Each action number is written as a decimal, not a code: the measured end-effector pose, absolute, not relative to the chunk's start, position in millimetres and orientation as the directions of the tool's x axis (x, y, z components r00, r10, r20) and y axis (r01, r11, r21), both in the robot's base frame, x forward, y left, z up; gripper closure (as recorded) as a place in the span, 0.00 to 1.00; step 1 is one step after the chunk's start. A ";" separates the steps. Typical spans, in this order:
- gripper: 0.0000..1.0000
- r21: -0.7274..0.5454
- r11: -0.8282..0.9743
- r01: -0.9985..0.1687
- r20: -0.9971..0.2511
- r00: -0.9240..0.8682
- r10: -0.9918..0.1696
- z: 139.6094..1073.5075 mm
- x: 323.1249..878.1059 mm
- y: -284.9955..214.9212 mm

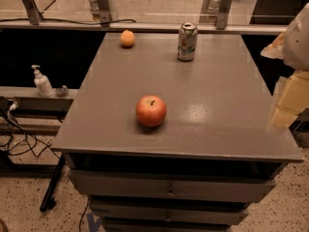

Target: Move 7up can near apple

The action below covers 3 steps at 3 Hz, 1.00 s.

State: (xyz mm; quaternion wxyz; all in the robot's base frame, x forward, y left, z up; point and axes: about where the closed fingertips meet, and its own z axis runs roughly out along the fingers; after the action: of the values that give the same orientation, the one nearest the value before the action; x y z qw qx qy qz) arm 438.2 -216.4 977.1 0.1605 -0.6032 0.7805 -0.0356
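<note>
The 7up can [187, 42] stands upright near the far edge of the grey table top [217, 105], right of centre. The red apple [151, 110] with yellowish patches sits near the front of the table, a little left of centre, well apart from the can. My gripper [286, 103] is a pale white and yellowish shape at the right edge of the view, above the table's right side, away from both the can and the apple. It holds nothing that I can see.
A small orange fruit [127, 38] lies at the far left of the table. Drawers [169, 190] sit under the table top. A pump bottle [42, 82] stands on a low ledge to the left, with cables [12, 134] on the floor.
</note>
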 end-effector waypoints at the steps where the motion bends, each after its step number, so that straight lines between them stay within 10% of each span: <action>1: 0.00 -0.249 0.270 -0.930 -0.208 -0.221 -0.953 977.2 438.2 -216.4; 3: 0.00 -0.311 0.317 -0.896 -0.357 -0.199 -0.913 959.2 487.9 -236.9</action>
State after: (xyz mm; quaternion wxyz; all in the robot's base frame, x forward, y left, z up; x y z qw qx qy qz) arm 487.9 -236.9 959.2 0.2437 -0.5839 0.7741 -0.0173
